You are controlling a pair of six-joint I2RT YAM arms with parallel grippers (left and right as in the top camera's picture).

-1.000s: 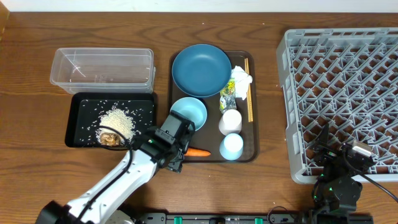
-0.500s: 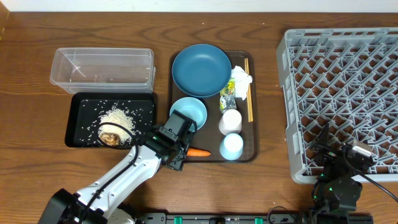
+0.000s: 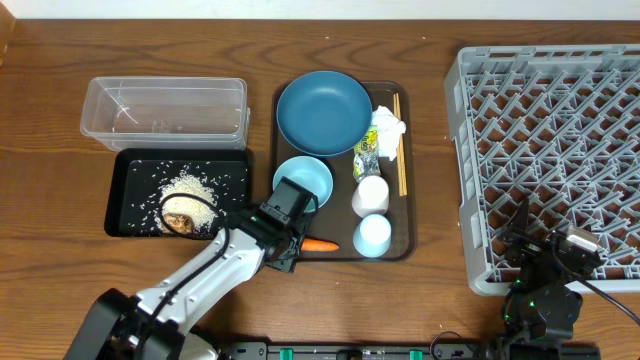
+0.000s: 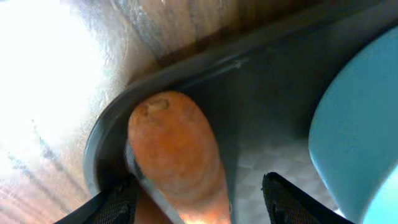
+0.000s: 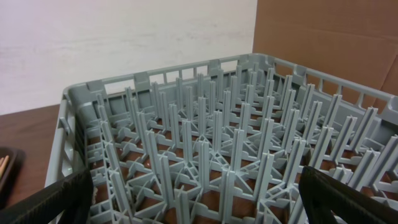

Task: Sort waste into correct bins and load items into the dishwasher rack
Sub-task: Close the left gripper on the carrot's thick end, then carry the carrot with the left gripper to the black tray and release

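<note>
Room is tight at the front-left corner of the brown serving tray (image 3: 342,255). The carrot (image 4: 174,146) lies between the parted jaws of the left tool (image 4: 198,190), with the tray's raised rim just beside one finger and the light blue bowl (image 3: 305,176) close to the other. Two pale cups (image 3: 371,195) stand near on the right. Bare table (image 3: 60,280) lies open at the front-left corner. At the right edge the rack (image 3: 550,90) blocks the wide-open right tool (image 5: 199,202); the gaps between its pegs look narrow, as far as the view shows.
</note>
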